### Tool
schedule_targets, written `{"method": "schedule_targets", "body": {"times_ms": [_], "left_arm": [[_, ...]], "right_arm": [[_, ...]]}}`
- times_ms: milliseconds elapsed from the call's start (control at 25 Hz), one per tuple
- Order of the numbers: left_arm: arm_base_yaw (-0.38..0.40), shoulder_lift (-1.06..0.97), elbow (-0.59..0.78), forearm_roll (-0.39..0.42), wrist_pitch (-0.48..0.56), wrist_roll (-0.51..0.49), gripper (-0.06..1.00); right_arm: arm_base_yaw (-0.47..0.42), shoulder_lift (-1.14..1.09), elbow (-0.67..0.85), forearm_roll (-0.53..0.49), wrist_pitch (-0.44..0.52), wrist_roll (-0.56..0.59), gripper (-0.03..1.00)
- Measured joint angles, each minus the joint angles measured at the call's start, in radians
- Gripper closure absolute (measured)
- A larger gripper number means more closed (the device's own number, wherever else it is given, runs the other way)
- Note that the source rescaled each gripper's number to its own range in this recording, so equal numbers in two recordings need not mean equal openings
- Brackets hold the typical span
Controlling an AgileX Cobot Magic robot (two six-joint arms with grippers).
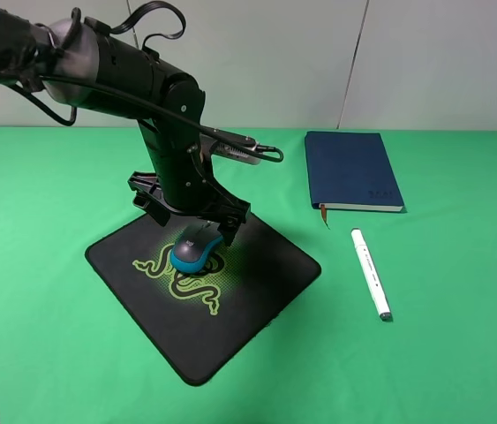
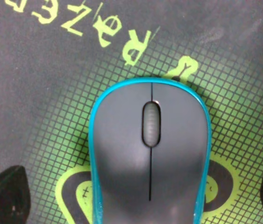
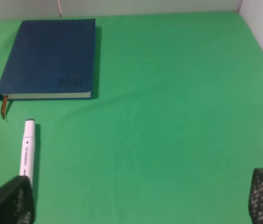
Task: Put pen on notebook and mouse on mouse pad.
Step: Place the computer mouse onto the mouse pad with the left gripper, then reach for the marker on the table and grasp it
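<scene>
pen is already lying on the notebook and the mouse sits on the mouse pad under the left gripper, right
No: the pen lies on the green table beside the notebook, not touching it, as the exterior high view shows. The mouse does sit on the mouse pad under the left gripper.

You're working under bright, even overhead light, and the green surface (image 1: 54,353) shows no glare. Shadows are soft and thin: in the high view one hugs the right edge of the notebook (image 1: 351,170) and of the pen (image 1: 371,273), and the left arm (image 1: 142,79) dims the mouse pad (image 1: 257,291) beneath it. In your left wrist view the mouse (image 2: 150,158) has a dull sheen, and the fingertips (image 2: 3,196) of the left claw (image 2: 136,198) are dark and blurred.
</scene>
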Motion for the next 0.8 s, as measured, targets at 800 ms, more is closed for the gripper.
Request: {"method": "schedule_targets", "body": {"times_ms": [800], "left_arm": [[0.0,-0.454,-0.001,-0.035,0.307,0.102,-0.05]], "right_arm": [[0.0,0.0,0.0,0.0,0.0,0.0,-0.03]]}}
